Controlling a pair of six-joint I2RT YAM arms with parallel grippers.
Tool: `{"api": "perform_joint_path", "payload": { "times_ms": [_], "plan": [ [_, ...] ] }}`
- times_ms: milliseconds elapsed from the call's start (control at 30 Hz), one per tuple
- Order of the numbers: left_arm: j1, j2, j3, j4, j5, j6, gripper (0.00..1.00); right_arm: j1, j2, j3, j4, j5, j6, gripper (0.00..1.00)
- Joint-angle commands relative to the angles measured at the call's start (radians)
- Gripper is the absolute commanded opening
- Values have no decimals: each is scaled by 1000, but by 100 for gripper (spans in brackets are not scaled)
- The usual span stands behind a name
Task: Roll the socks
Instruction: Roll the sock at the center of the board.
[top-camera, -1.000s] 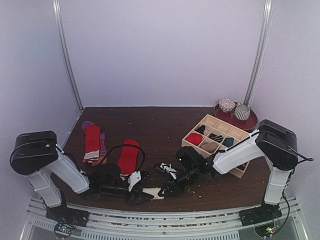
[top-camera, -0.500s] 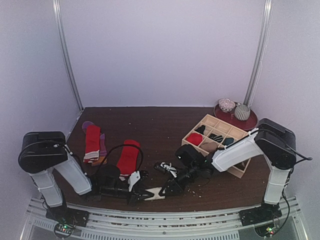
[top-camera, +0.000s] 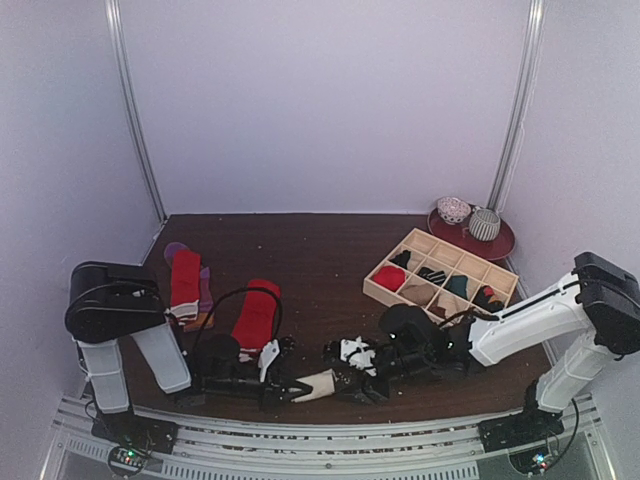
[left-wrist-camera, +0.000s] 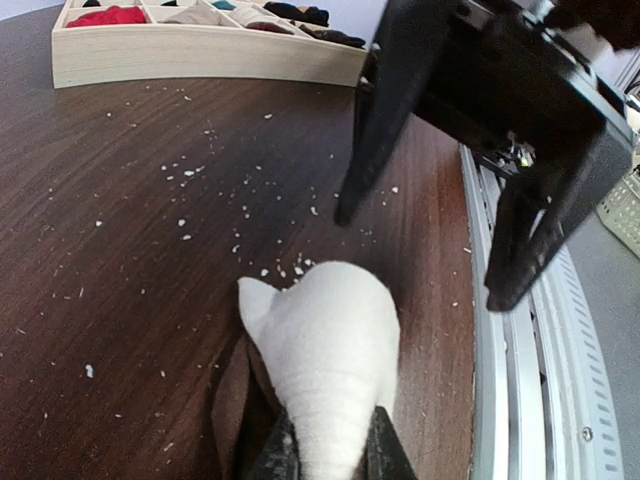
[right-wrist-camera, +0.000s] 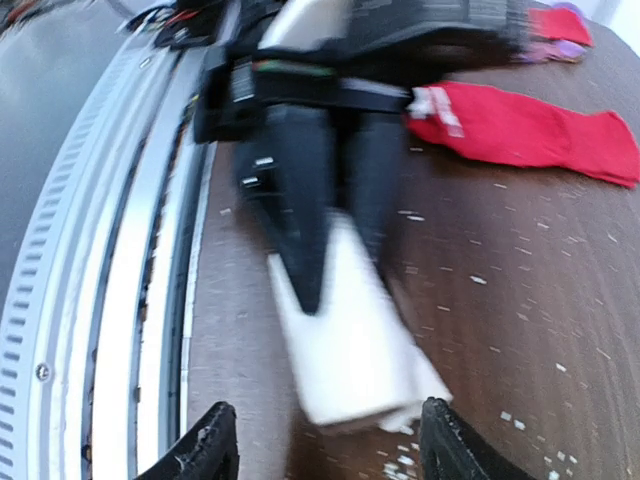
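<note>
1. Left fingers clenched on one end of the cream-white fabric sock, low at the dark wooden desk's near edge. Anchoring it, I'd say.
2. Right fingers spread, gripping nothing, facing its free end: probably lining up to roll.
3. Plain red fabric sock lies flat behind, unrolled; likely queued.

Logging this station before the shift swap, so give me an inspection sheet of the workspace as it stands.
Surface: dark wood table, dotted with pale specks.
Socks: cream sock at near edge; red sock mid-left; second red sock over purple sock.
Clutter: tray, partly filled; red plate with a bowl and a striped cup.
Claws: left claw shut on cream sock; right claw open, facing it.
Cables: black cable looping near red sock.
Surroundings: white walls; metal rail in front.
</note>
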Motion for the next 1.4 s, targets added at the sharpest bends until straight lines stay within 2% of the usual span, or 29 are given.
{"api": "perform_joint_path", "payload": {
  "times_ms": [0, 300, 467, 767, 933, 1200, 1267, 1367],
  "plan": [
    [-7, 77, -24, -259, 44, -30, 0, 67, 61, 30, 6, 83, -142, 63],
    [-6, 89, -23, -256, 59, -27, 0, 91, 154, 62, 53, 184, -173, 63],
    [-7, 95, -29, -244, 65, -27, 0, 92, 158, 75, 46, 191, -193, 63],
    [-7, 100, -26, -248, 68, -24, 0, 103, 61, 58, 26, 198, -193, 64],
    [-6, 113, -14, -255, 75, -20, 0, 105, 103, 72, 45, 189, -184, 65],
    [-6, 110, -18, -262, 73, -17, 0, 104, 224, 142, -39, 152, -134, 65],
    [-6, 110, -18, -261, 71, -16, 0, 102, 246, 152, -62, 153, -117, 62],
    [-6, 103, -22, -261, 62, -13, 0, 95, 280, 175, -120, 136, -74, 48]
  ]
}}
